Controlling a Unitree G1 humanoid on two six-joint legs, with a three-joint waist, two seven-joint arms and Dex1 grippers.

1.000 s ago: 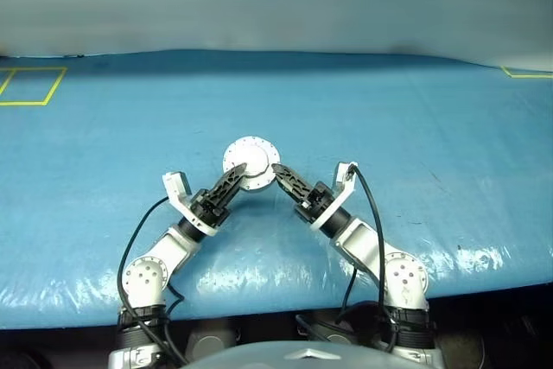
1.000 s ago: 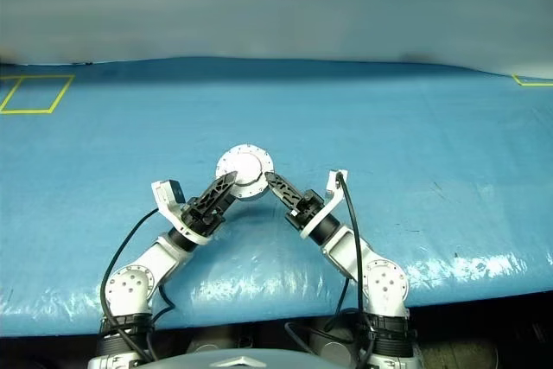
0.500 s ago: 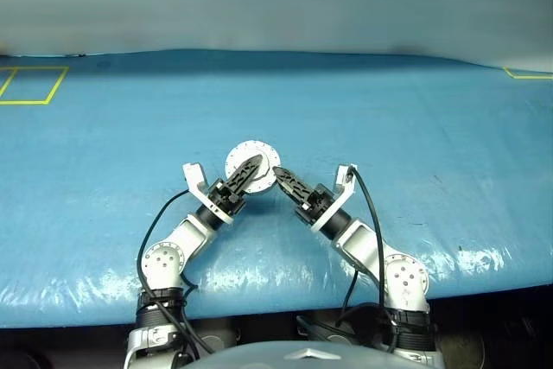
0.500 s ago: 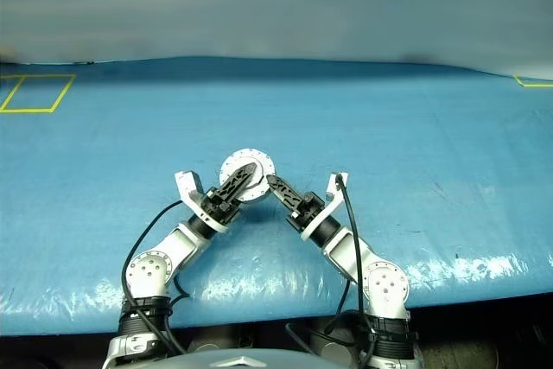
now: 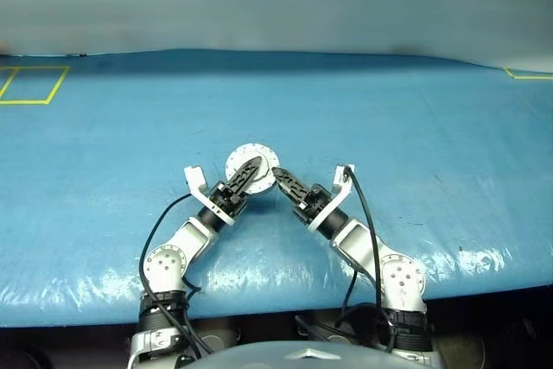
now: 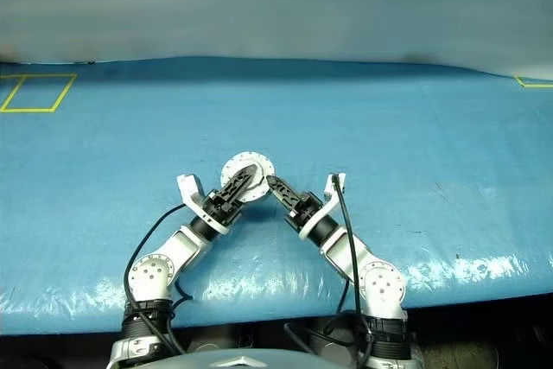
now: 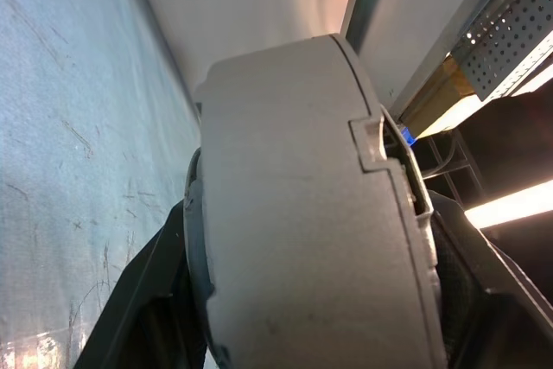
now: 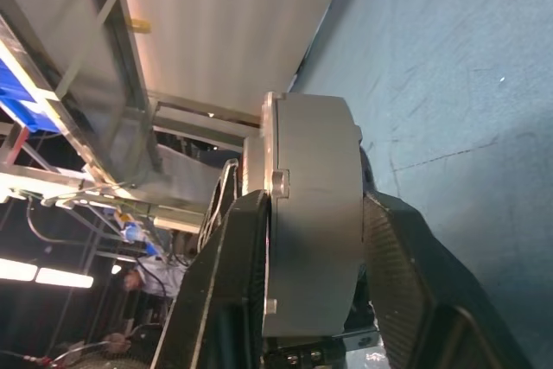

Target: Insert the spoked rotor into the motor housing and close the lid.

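I have both grippers on the motor housing (image 5: 252, 168), which is held up flat above the blue tabletop (image 5: 415, 144), roughly midway between its left and right edges and nearer the near edge than the far one. From the head camera its round silver face with a ring of small holes around the rim turns toward me. My left gripper (image 5: 244, 177) comes in from the lower left and crosses the face of the housing; in the left wrist view its two black fingers (image 7: 138, 300) sit on either side of the grey shell, clamped on it. My right gripper (image 5: 282, 180) reaches in from the lower right, and in the right wrist view its fingers (image 8: 402, 274) bracket the housing's thickness, one on each flat face, touching it. There I can see a seam running round the housing near one face. A yellow taped rectangle (image 5: 30, 85) marks the tabletop's far left corner.
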